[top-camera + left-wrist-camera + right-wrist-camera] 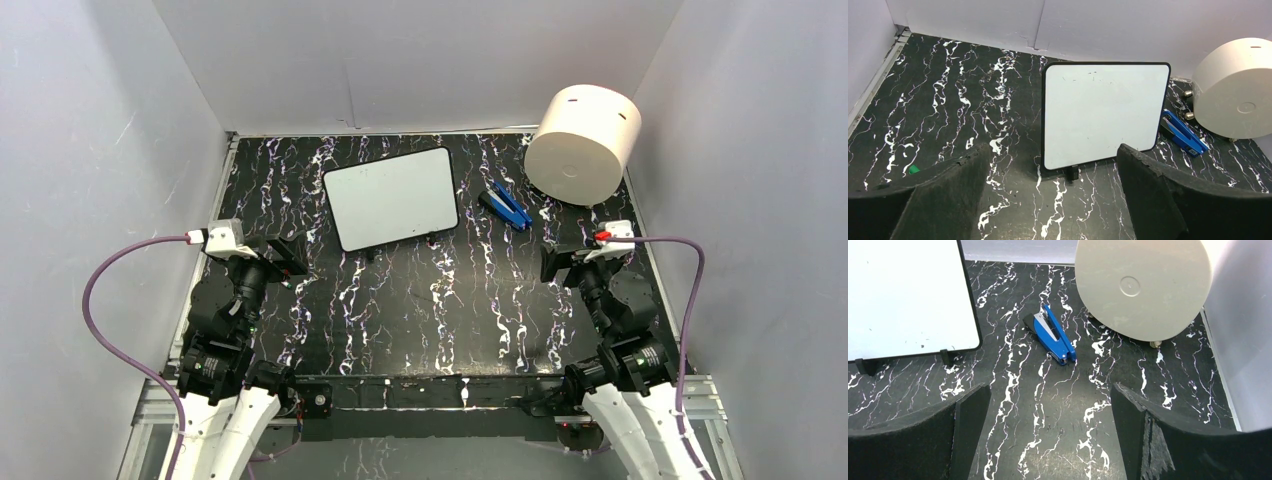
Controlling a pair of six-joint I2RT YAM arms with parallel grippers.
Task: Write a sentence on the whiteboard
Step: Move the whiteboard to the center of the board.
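Left gripper (285,257) and right gripper (556,262) both gape empty; the whiteboard (392,198) stands propped and blank at far centre, long edge crosswise; it lies ahead-right of the left gripper, the nearer one.

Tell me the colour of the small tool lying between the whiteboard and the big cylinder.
The tool is blue, black at one end; clearest in the right wrist view.

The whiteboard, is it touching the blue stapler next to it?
Apart. The right wrist view shows it: a strip of bare black table lies between the whiteboard and the stapler.
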